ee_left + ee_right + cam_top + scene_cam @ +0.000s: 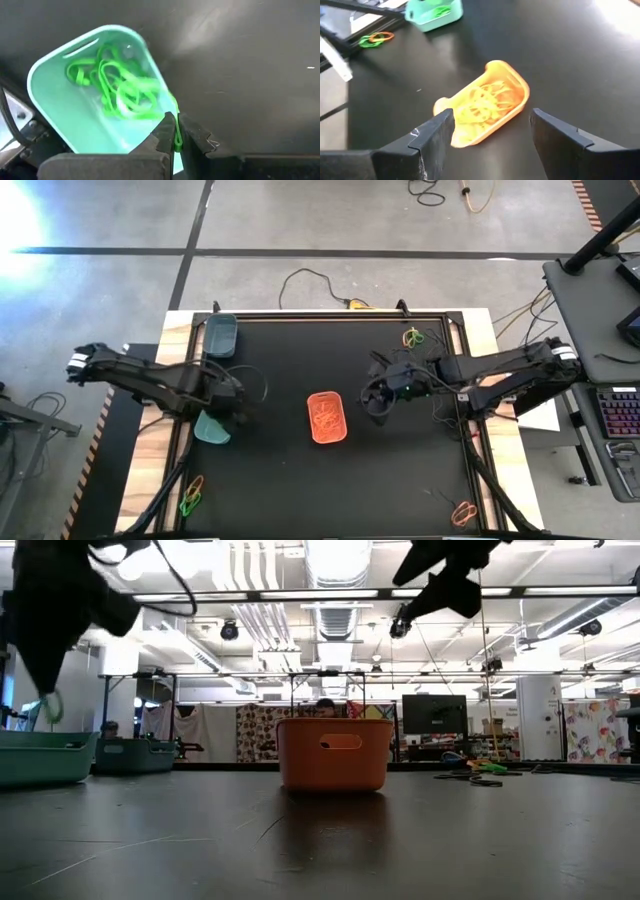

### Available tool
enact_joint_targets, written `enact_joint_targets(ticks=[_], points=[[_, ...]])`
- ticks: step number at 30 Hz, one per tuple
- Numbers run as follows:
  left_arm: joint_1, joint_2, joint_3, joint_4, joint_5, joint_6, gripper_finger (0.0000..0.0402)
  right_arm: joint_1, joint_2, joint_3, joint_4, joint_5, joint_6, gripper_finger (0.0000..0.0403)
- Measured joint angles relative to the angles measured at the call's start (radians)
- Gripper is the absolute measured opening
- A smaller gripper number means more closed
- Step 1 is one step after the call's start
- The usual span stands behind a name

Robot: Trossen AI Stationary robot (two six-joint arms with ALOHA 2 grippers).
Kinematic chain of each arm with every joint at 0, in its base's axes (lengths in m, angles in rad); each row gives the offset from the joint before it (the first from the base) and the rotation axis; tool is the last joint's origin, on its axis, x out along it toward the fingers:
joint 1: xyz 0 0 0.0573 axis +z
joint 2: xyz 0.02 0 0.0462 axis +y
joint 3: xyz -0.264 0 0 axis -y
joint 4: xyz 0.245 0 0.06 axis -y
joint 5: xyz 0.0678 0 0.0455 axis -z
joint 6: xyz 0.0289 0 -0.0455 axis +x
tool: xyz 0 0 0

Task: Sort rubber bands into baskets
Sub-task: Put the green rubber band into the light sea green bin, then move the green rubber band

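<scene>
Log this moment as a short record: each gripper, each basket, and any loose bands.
left gripper: shut on a green rubber band, above the light teal basket
right gripper: open, empty, beside the orange basket
light teal basket: holds green bands
orange basket: holds orange bands
dark teal basket: back left, contents unclear
loose bands: table edges, unsorted
</scene>
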Motion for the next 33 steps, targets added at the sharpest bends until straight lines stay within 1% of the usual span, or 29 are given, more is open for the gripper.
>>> enact_joint_targets(ticks=[6, 9, 12, 15, 18, 21, 23, 28, 31, 33], points=[[0.032, 0.062, -0.107, 0.016, 0.004, -0.04, 0.0, 0.096, 0.0, 0.0, 0.0, 0.009, 0.07, 0.0251], [0.058, 0.091, -0.163, 0.088, 0.001, -0.041, 0.0, 0.134, 0.0, 0.0, -0.002, 0.009, 0.093, 0.0251], [0.074, 0.11, -0.194, 0.184, -0.014, -0.041, 0.0, 0.137, 0.0, 0.0, -0.042, 0.0, 0.189, 0.0254], [0.075, 0.132, -0.202, 0.203, -0.026, -0.047, 0.0006, 0.108, 0.0, 0.0, -0.145, 0.005, 0.263, 0.0258], [0.076, 0.15, -0.195, 0.178, -0.04, -0.038, 0.0025, 0.054, 0.0, 0.0, -0.266, 0.006, 0.31, 0.0263], [0.076, 0.154, -0.176, 0.158, -0.04, -0.023, 0.0055, -0.025, 0.0, -0.001, -0.343, 0.004, 0.322, 0.0268], [0.076, 0.146, -0.153, 0.122, -0.041, -0.021, 0.0081, -0.084, 0.0, -0.001, -0.352, -0.009, 0.299, 0.0272], [0.076, 0.106, -0.067, 0.018, -0.046, -0.006, 0.0154, -0.252, 0.0, -0.001, -0.354, -0.094, 0.222, 0.0276], [0.076, 0.07, -0.01, -0.053, -0.06, -0.004, 0.0198, -0.363, 0.0, -0.001, -0.355, -0.09, 0.195, 0.0275], [0.076, 0.047, 0.026, -0.079, -0.087, -0.004, 0.0222, -0.441, 0.0, -0.001, -0.368, -0.057, 0.171, 0.0271]])
